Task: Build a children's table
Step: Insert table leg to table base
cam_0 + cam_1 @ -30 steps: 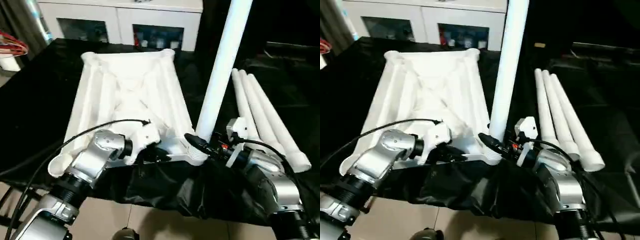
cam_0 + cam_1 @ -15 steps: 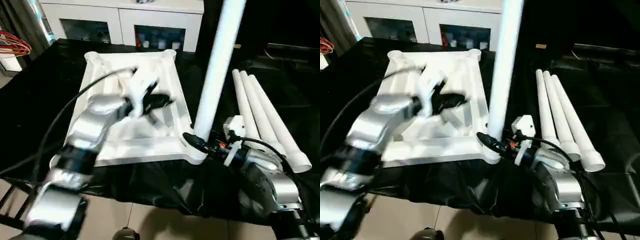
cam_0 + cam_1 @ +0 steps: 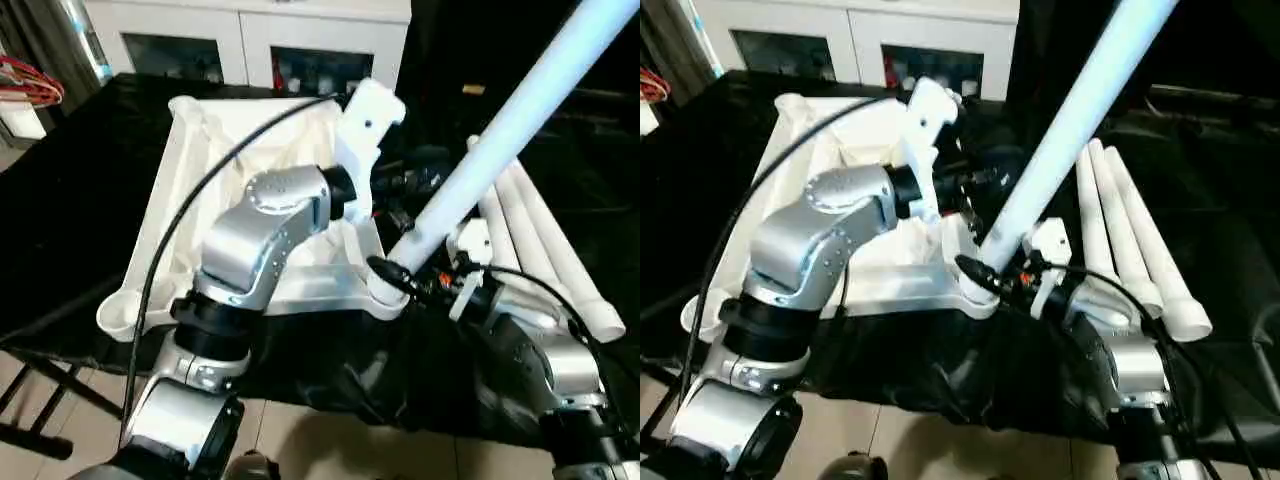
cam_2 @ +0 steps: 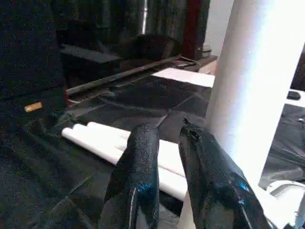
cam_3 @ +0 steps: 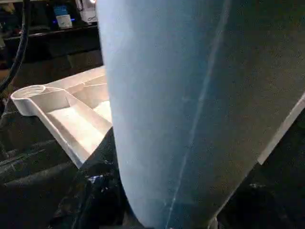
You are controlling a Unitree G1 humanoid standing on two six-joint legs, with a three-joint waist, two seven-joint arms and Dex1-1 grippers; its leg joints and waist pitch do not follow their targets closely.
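Right gripper [image 3: 385, 272]: clamped on the base of a white leg [image 3: 500, 135] at the tabletop's [image 3: 185, 190] near corner socket; leg, upright a second ago, now leans right, so not yet seated. Left gripper [image 4: 164, 143]: narrowly parted, empty, swung up from the tabletop's near edge to beside the leg. Beyond, three spare legs [image 3: 540, 250] on the black table [image 3: 80, 180]; the cabinet [image 3: 250, 30] holds small, indistinct items.

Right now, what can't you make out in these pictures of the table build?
- Upright leg: its upper end is cut off by the head views' top edge.
- Near right corner socket: the leg's base and the right hand cover it, so seating is unclear.
- Left hand: in the head views its dark fingers blend into the dark background.
- Tabletop underside: the left arm covers the middle.
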